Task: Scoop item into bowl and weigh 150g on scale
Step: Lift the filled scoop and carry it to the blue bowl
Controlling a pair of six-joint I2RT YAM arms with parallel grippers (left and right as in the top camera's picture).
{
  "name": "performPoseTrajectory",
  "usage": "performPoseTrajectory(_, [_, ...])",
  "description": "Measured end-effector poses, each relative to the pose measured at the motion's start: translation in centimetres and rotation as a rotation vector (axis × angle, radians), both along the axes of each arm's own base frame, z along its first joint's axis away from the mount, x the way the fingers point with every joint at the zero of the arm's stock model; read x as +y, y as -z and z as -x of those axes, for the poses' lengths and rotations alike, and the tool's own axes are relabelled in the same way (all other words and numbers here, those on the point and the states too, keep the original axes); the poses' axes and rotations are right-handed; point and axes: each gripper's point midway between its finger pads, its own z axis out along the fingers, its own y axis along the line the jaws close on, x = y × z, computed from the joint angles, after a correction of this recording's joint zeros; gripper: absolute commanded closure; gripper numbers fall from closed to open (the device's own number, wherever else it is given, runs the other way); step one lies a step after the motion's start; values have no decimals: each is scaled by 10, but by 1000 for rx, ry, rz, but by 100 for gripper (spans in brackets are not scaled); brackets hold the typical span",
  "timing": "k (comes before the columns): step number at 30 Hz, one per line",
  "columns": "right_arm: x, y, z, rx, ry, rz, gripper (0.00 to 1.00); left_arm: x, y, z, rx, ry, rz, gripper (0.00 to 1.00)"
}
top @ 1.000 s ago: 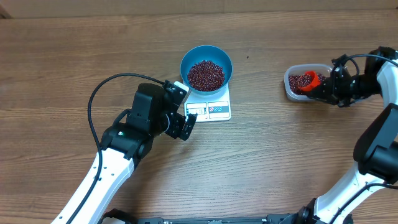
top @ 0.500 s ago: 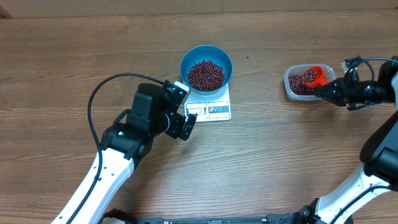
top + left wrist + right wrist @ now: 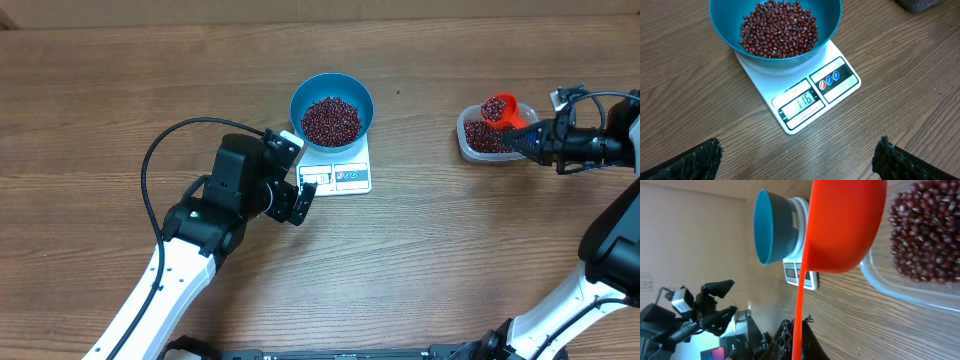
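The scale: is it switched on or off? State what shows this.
The scale is on: in the left wrist view its display reads 116, with the blue bowl of beans standing on it.

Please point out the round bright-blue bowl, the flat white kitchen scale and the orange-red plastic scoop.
Round bright-blue bowl (image 3: 725, 25): left wrist view, bare inner wall.
Flat white rectangular kitchen scale (image 3: 801, 102): left wrist view, display panel.
Orange-red plastic scoop (image 3: 840, 225): right wrist view, underside of its cup.
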Motion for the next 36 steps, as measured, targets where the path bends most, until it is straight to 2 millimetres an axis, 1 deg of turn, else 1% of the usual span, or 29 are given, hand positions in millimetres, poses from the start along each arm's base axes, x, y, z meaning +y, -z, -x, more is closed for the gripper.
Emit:
performPoseTrajectory(2, [3, -2, 0, -4, -6, -8, 96, 0, 0, 0, 0, 0, 0, 1])
performPoseTrajectory(5, [15, -3, -1, -9, -34, -17, 96, 0, 0, 0, 0, 0, 0, 0])
performPoseTrajectory(8, [33, -4, -3, -13, -80, -22, 96, 0, 0, 0, 0, 0, 0, 0])
performPoseTrajectory(12, [62, -7, -4, -31, -149, -39, 96, 0, 0, 0, 0, 0, 0, 0])
performPoseTrajectory(17, [97, -15, -7, -65, -217, -83, 96, 0, 0, 0, 0, 0, 0, 1])
performPoseTrajectory(21, [120, -19, -9, -87, -257, -111, 96, 0, 0, 0, 0, 0, 0, 0])
performPoseTrajectory(27, [153, -17, -15, -107, -314, -113, 96, 0, 0, 0, 0, 0, 0, 1])
performPoseTrajectory(28, [163, -17, -15, -99, -328, -115, 96, 0, 0, 0, 0, 0, 0, 0])
performPoseTrajectory(36, [202, -16, -23, -53, -377, -43, 96, 0, 0, 0, 0, 0, 0, 1])
